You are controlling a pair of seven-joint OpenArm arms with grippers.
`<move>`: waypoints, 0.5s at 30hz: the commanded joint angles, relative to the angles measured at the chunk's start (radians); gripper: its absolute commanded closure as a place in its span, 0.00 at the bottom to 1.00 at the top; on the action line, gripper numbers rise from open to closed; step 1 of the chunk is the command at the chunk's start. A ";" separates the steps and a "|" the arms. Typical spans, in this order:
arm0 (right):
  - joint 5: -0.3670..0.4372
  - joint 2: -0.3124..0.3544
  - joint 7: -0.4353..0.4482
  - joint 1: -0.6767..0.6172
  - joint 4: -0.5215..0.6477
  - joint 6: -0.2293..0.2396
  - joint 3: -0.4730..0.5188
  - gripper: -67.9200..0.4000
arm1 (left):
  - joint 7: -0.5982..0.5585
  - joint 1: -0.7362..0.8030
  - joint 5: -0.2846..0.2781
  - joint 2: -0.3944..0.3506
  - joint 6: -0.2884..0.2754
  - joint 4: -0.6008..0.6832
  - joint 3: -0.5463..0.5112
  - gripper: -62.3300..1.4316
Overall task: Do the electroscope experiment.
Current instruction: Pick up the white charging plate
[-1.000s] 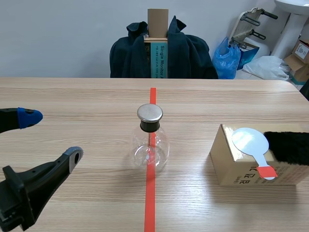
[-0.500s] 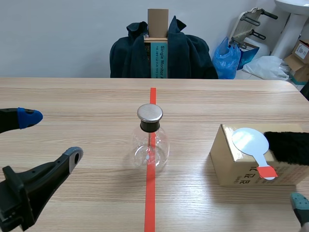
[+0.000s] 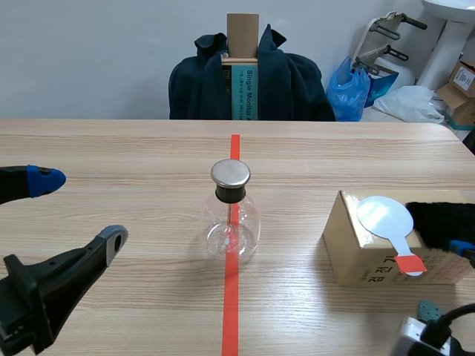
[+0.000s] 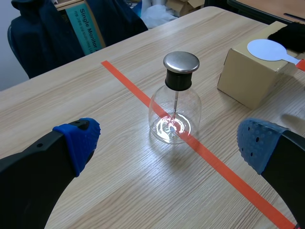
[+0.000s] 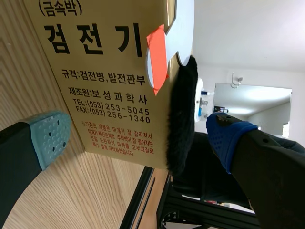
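A wide light-wood table [image 3: 111, 148] fills the scene and runs away toward a grey wall. Behind its far edge a dark jacket [image 3: 200, 85] hangs over a chair, with a tall cardboard piece standing at the middle of it, and a blue plastic bag [image 3: 352, 89] lies on the floor to one side. The left gripper [image 3: 78, 209] comes in high over the near left part of the table, its two thick black fingers spread wide and holding nothing; it sits well apart from everything else on the table. A tan cardboard box [image 3: 356, 256] with printed Korean lettering rests on the right side of the table. The electroscope [image 3: 231, 222], a clear round glass flask, stands upright at the middle of the table, right on a strip of orange-red tape [image 3: 231, 297] and ahead of the left gripper. The right gripper [image 5: 138, 137] is low at the near right corner, close to the box's front face, fingers parted and gripping nothing. A black fur cloth [image 3: 441, 222] lies on top of the box at its right end. Beside the fur, a white round paddle [image 3: 384, 217] lies flat on the box top, its orange-tipped handle [image 3: 410, 263] sticking out over the front edge. A metal cap [image 3: 230, 173] closes the flask's dark neck, and a thin rod hangs down from it inside the glass.
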 commanded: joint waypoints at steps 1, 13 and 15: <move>-0.005 0.016 0.008 0.006 0.031 -0.011 -0.003 0.14 | -0.016 0.005 -0.006 0.002 0.006 0.020 0.001 0.01; -0.038 0.016 0.012 0.031 0.035 -0.069 -0.049 0.14 | -0.018 0.005 -0.006 0.002 0.006 0.020 0.001 0.01; -0.038 0.016 0.013 0.031 0.041 -0.098 -0.049 0.14 | -0.018 0.005 -0.006 0.002 0.006 0.020 0.001 0.01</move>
